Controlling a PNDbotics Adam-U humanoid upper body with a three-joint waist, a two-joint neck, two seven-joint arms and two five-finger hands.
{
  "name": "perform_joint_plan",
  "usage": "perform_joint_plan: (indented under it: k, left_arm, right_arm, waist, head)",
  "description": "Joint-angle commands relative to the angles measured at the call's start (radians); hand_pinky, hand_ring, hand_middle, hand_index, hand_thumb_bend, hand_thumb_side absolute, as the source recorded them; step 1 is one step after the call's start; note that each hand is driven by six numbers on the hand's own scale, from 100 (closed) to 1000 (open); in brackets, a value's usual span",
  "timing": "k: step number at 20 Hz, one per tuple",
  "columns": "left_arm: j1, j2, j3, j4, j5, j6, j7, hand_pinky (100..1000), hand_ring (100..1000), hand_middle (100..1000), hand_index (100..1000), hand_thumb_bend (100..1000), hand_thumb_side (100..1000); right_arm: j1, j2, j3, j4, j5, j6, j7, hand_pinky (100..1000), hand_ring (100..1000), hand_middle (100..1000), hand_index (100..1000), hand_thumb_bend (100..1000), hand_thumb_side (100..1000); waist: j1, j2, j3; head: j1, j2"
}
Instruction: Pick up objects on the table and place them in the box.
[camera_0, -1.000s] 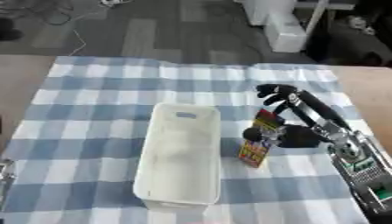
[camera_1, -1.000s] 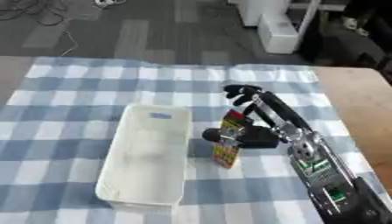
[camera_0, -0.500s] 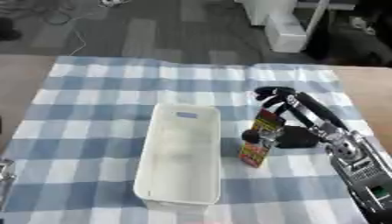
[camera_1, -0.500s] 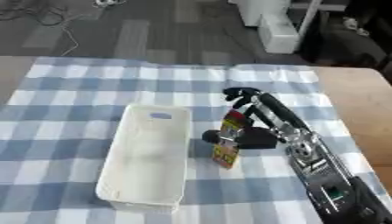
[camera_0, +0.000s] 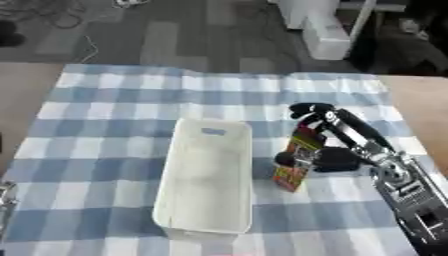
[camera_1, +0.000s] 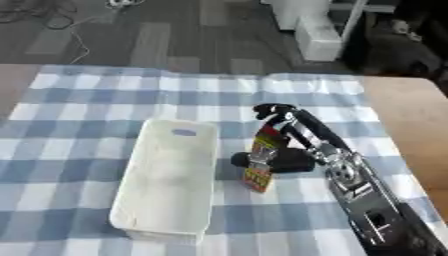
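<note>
On the wooden surface (camera_0: 26, 100) lies a blue-and-white checked cloth (camera_0: 122, 100), the largest thing in view, with a long white box (camera_0: 206, 180) standing near its middle, open side up and nothing visible inside. The right arm (camera_1: 367, 210) comes in from the lower right corner, black with silver joints. Its right hand (camera_1: 293, 160) is curled round a small carton (camera_0: 296, 161), red, yellow and orange: the fingers (camera_0: 317, 114) hook over the carton's top edge and the thumb (camera_1: 241, 160) presses its lower side, so the fingers are clamped on the carton. The carton stands tilted, its lower end at or just over the cloth; contact cannot be told. It sits just beside the box's right wall, on the thumb side of the hand, outside the box. A small part of the left hand (camera_0: 5, 195) shows at the lower left edge; its fingers cannot be made out.
</note>
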Motion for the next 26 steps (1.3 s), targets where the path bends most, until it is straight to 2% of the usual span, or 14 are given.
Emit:
perform_joint_plan:
  k: [1, 12, 18, 21, 26]
  left_arm:
    - [-0.012, 0.016, 0.003, -0.017, 0.004, -0.002, -0.003, 624, 673, 749, 795, 590, 858]
    - [-0.012, 0.016, 0.003, -0.017, 0.004, -0.002, -0.003, 624, 673, 749, 795, 590, 858]
    - [-0.012, 0.015, 0.003, -0.017, 0.005, -0.002, -0.004, 624, 673, 749, 795, 590, 859]
    - [-0.012, 0.015, 0.003, -0.017, 0.005, -0.002, -0.004, 624, 673, 749, 795, 590, 859]
    - [-0.013, 0.014, 0.003, -0.017, 0.005, -0.002, -0.004, 624, 673, 749, 795, 591, 859]
  right_arm:
    - [-0.003, -0.012, -0.007, -0.006, -0.013, 0.004, -0.002, 624, 765, 783, 905, 878, 558]
    - [-0.016, -0.003, -0.017, 0.021, -0.036, 0.003, -0.021, 566, 747, 771, 899, 879, 549]
    - [-0.027, 0.007, -0.015, 0.048, -0.052, -0.003, -0.03, 438, 693, 736, 877, 884, 519]
    - [-0.03, 0.009, -0.014, 0.056, -0.055, -0.007, -0.037, 403, 674, 720, 861, 881, 502]
    - [-0.037, 0.015, -0.016, 0.078, -0.057, -0.011, -0.05, 399, 673, 719, 861, 872, 472]
  waist:
    - [0.005, -0.015, -0.001]
    - [0.006, -0.016, -0.001]
    - [0.006, -0.015, 0.0]
    - [0.006, -0.015, 0.0]
    - [0.006, -0.015, 0.0]
  head:
    - [-0.001, -0.002]
    - [-0.001, -0.004]
    - [-0.001, -0.004]
    - [0.0, -0.003]
    - [0.0, -0.003]
